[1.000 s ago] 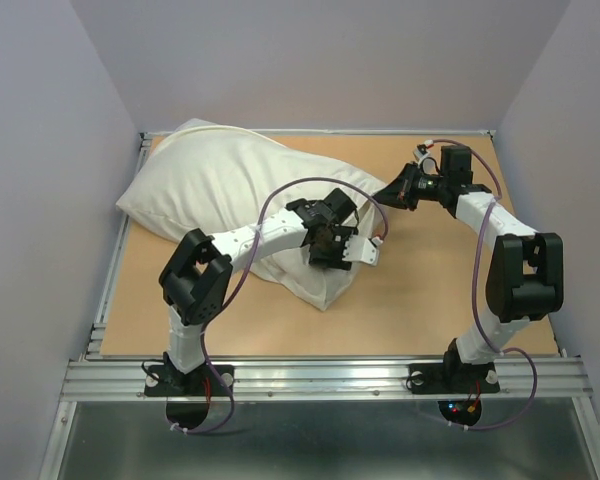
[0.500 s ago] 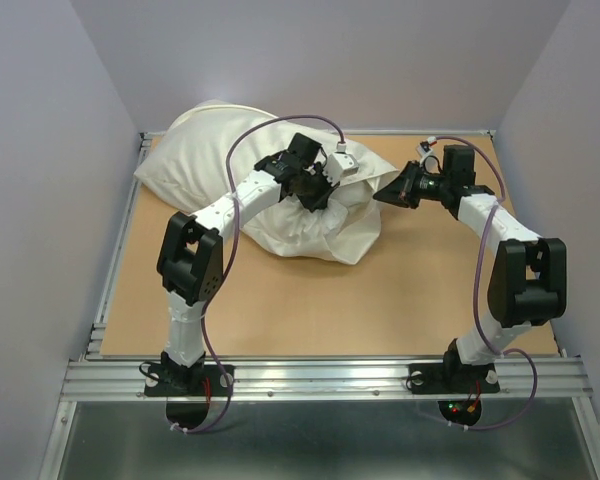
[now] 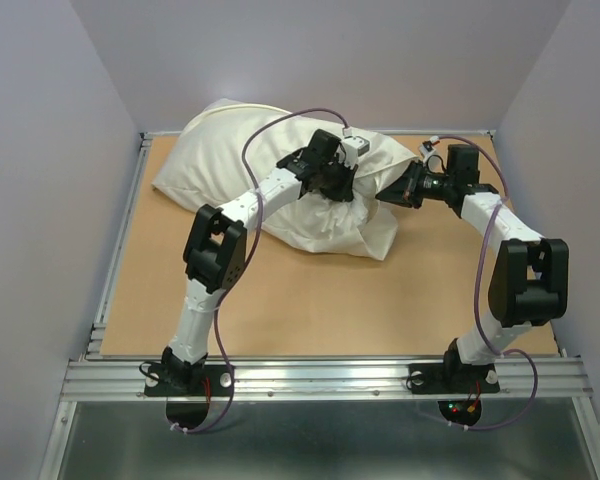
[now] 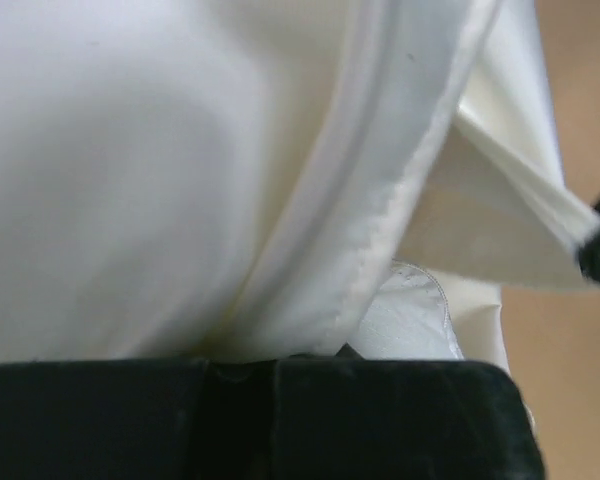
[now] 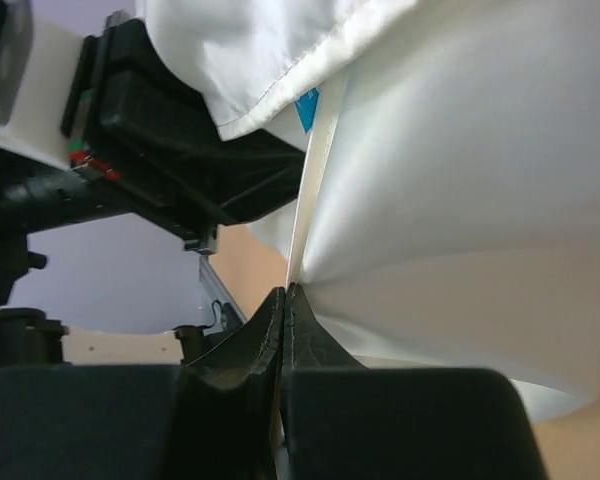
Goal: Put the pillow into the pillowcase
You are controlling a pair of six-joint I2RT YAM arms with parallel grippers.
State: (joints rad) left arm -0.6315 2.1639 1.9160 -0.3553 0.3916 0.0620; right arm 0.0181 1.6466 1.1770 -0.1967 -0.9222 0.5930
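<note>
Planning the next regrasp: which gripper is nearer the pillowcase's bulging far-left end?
Left. The left gripper grips the pillowcase just inside its right end; the right gripper pinches the right tip itself, farther off.

Pale lilac walls (image 3: 330, 60) close in on three sides of a tan wooden table (image 3: 310, 310), evenly lit; a ribbed metal rail (image 3: 330, 375) runs along its near edge, a grey metal sheet (image 3: 330, 440) below it

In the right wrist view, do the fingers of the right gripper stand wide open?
No, the right gripper is shut, pinching a thin fold of the pillowcase between its tips.
</note>
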